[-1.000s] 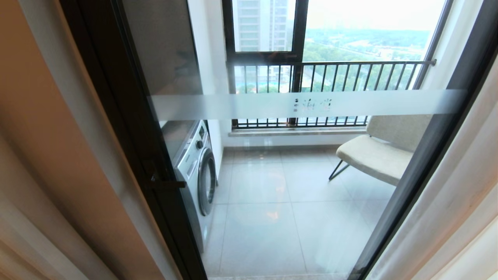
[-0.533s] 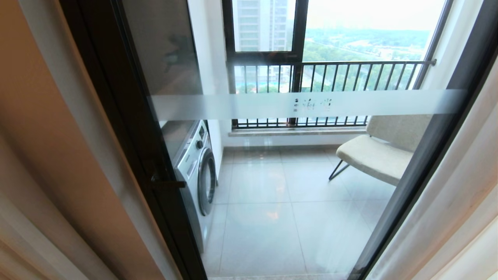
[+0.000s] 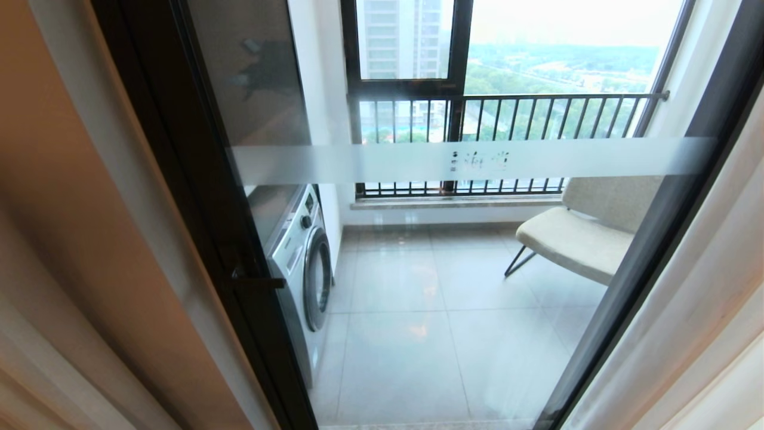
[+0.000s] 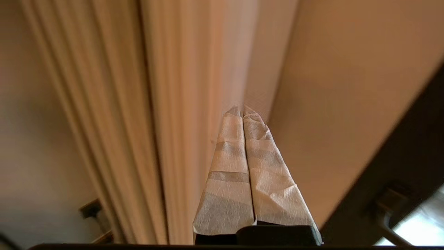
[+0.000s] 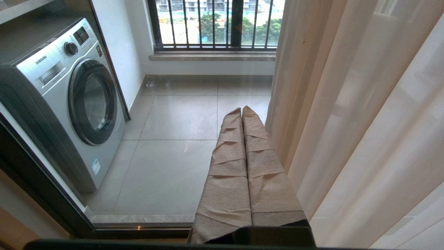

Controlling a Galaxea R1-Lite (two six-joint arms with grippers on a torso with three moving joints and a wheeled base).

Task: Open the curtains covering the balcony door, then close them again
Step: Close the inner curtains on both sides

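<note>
Head view, balcony door (image 3: 418, 269): it fills the middle before me, its glass panels running floor to top in a dark frame, a frosted band (image 3: 471, 160) lying level across it and a small dark handle (image 3: 258, 280) on the left frame.
Head view, curtains (image 3: 71, 251): drawn apart to both sides, folds running vertically; tan cloth at my left, a sheer white layer (image 3: 704, 310) at my right. Neither of my arms shows here.
Head view, balcony: a washing machine (image 3: 301, 257) at left with its round door closed, a pale chair (image 3: 582, 236) at right, a barred railing (image 3: 507, 119) behind.
Left wrist view, left gripper (image 4: 242, 110): my taped fingers are pressed together, empty, pointing up at the tan folds, tips just at the cloth; whether they touch it I cannot tell.
Right wrist view, right gripper (image 5: 241, 110): fingers closed, holding nothing, aimed at the balcony floor through the glass, just beside the sheer layer.
</note>
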